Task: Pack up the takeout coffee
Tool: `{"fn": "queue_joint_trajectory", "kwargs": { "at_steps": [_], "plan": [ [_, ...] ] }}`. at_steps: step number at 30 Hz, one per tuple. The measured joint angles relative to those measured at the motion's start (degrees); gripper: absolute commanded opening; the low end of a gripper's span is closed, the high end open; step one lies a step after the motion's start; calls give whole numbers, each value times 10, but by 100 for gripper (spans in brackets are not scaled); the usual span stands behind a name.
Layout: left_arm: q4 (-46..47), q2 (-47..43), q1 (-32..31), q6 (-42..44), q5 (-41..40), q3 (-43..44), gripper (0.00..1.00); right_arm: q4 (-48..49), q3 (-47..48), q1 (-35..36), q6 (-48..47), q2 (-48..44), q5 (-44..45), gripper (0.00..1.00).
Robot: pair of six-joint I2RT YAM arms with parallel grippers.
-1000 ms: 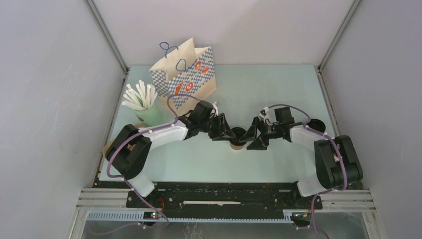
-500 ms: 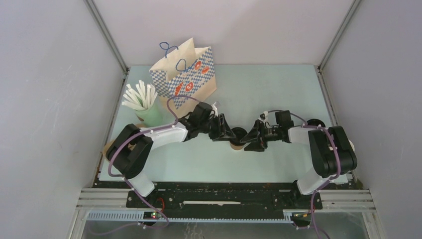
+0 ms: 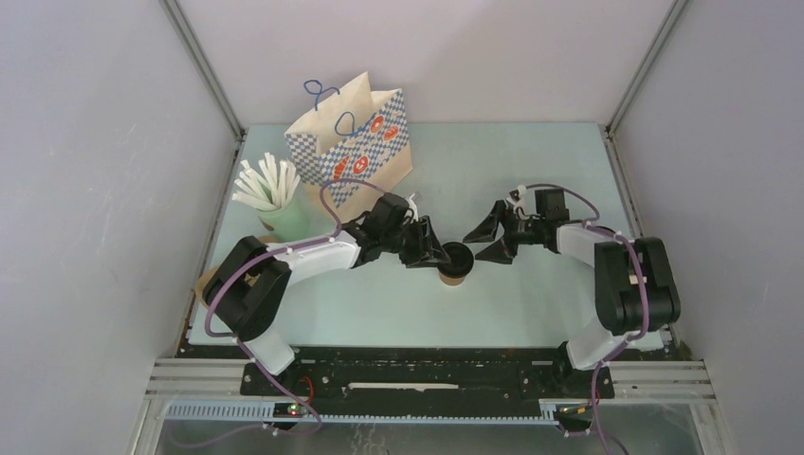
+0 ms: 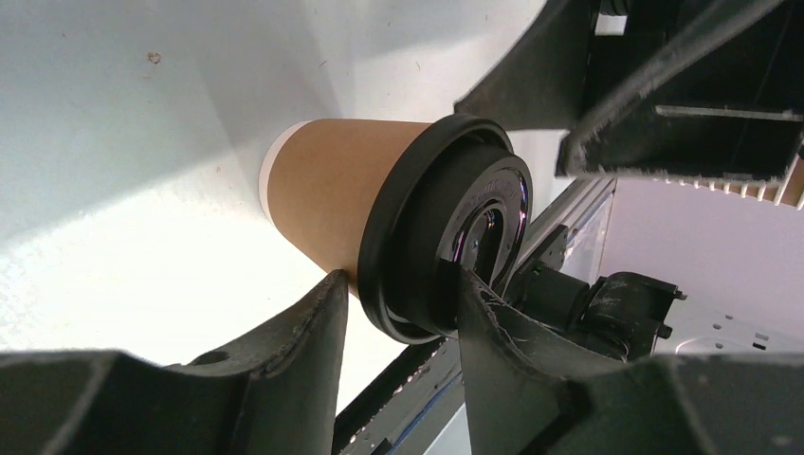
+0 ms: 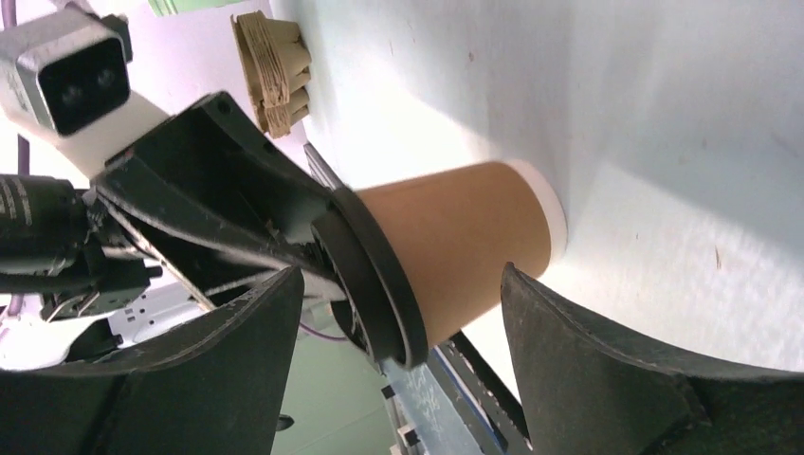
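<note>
Starting at the left end effector [image 4: 398, 278]: closed about halfway, pinching the black lid of the takeout coffee [image 4: 332, 204] from 2 sides, so calling that a proper grip. Over to the right end effector [image 3: 474, 247]: spread wide, holding nothing, hanging just beside the cup without touching it. Moving outward: cup upright and planted on the tabletop [image 3: 531, 171], roughly midway between the 2 arms, well apart from the checkered paper bag [image 3: 356, 142] standing at the back left. Progress-wise: lid on, grip taken, but no lift yet and cup not in the bag, so probably the whole carry-and-drop left to do. Guessing a 1-arm job from here, left side being nearer the bag. Compared with 1 second back: same left pinch, same spot for the cup, same bag. Only real change on the right: fingers flanking the cup up close back then, now pulled off toward its own side and swung a bit up-table. Looks like a steady-then-release move, can't say more than that.
</note>
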Motion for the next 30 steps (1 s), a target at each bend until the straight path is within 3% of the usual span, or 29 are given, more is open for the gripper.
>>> {"fn": "queue_joint_trajectory", "kwargs": {
  "at_steps": [6, 9, 13, 15, 17, 21, 25, 30],
  "plan": [
    [-7, 0, -1, 1, -3, 4, 49, 30, 30, 13, 17, 66, 0, 65],
    [-5, 1, -2, 1, -4, 3, 49, 47, 27, 10, 25, 90, -13, 63],
    [7, 2, -2, 0, -5, -8, 49, 102, -3, 6, 34, 91, -22, 66],
    [16, 2, -3, 0, -5, -13, 49, 118, -12, 1, 37, 88, -27, 75],
    [20, 2, -4, 1, -5, -14, 49, 111, -15, -7, 38, 79, -24, 84],
    [20, 2, -4, 1, -7, -11, 49, 55, -15, -14, 33, 37, -10, 92],
    [19, 2, -4, 1, -8, -10, 49, 23, -13, -8, 26, -21, -11, 90],
    [17, 4, -4, 2, -8, -9, 49, 25, -14, -2, 20, -10, -10, 83]
  ]
}}
